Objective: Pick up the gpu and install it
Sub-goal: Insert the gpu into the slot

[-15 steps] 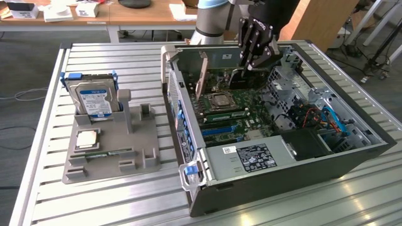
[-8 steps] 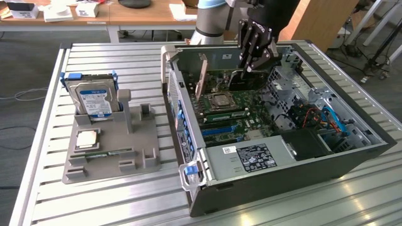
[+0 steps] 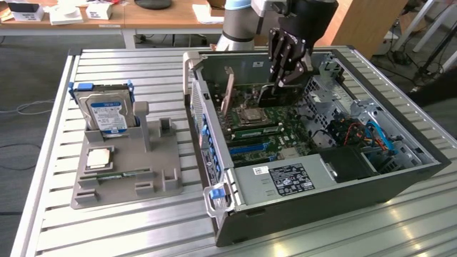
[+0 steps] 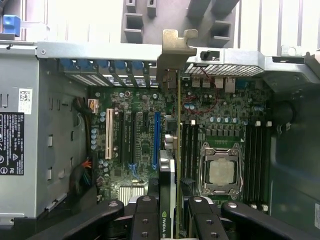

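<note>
My gripper (image 3: 287,80) is just above the computer case (image 3: 335,199). It is partly closed and has hold of the gpu (image 3: 273,97). The gpu stands on its thin edge between my fingers (image 4: 146,212), right over the green board (image 4: 140,142). Its metal end (image 4: 177,50) is at the case's back wall. The case sits on the worktop (image 3: 128,230).

We read only "NVIDIA QU", cut off, on the edge of the thin dark gpu card (image 4: 167,186) with brass-coloured bracket.
</note>
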You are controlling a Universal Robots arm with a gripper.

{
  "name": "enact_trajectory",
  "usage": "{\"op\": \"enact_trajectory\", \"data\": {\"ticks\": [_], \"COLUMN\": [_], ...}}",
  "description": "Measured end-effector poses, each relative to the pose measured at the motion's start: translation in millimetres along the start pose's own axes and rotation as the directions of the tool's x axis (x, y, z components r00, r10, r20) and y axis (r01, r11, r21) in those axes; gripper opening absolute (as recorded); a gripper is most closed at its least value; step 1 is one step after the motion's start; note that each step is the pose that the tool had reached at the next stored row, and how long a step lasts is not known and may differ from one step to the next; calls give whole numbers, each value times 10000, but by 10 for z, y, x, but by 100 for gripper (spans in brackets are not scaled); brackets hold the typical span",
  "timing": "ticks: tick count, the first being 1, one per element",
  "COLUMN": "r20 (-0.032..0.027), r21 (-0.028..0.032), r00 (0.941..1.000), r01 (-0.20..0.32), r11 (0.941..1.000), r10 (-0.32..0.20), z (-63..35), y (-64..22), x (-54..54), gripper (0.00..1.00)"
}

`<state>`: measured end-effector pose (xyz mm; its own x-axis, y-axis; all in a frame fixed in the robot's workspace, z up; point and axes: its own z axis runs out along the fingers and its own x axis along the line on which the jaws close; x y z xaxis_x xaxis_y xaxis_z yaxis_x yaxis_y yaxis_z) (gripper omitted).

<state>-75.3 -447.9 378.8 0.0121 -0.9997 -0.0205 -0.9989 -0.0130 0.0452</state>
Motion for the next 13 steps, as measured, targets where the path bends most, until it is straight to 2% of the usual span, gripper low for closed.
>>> {"op": "enact_trajectory", "data": {"ticks": [13], "r20": [0], "r21": [2], "r00": [10000], "r01": [0], "r11": [10000], "r10": [0], "z": [237], "y": [8], "x": [5], "gripper": [27]}}
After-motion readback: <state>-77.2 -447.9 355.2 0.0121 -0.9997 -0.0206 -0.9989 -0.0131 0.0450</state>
